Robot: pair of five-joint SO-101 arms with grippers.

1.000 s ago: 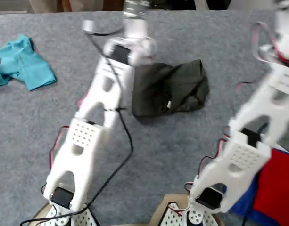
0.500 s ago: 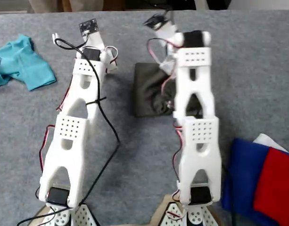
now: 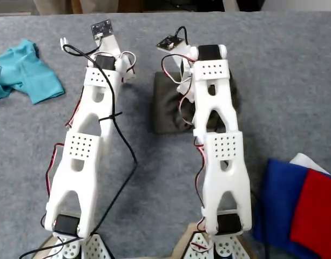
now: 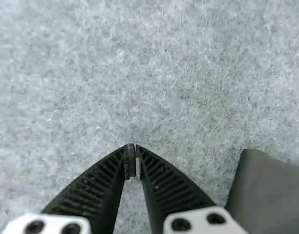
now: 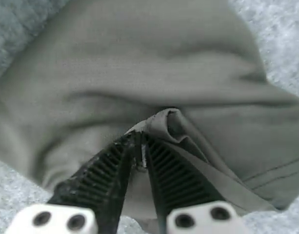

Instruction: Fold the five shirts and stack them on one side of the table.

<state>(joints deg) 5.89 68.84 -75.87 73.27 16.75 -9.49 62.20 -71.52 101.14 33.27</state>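
A dark olive shirt (image 3: 168, 108) lies crumpled mid-table, partly under the right arm (image 3: 214, 97). My right gripper (image 5: 141, 146) is shut just over it, tips at a raised fold (image 5: 169, 122) of the cloth; I cannot tell whether any cloth is pinched. My left gripper (image 4: 131, 162) is shut above bare grey carpet, just off a corner of the dark olive shirt (image 4: 271, 195). The left arm (image 3: 95, 91) stretches toward the table's far side. A teal shirt (image 3: 27, 73) lies rumpled at the far left. A red shirt (image 3: 319, 216) lies on a blue shirt (image 3: 276, 199) at the near right.
A white cloth edge (image 3: 303, 159) peeks from behind the blue and red pile. Loose black cable (image 3: 125, 145) runs along the left arm. The grey carpet (image 3: 284, 81) covers the whole table.
The right arm swung in from the right side to above the dark shirt. The left arm moved left off the shirt, then kept still.
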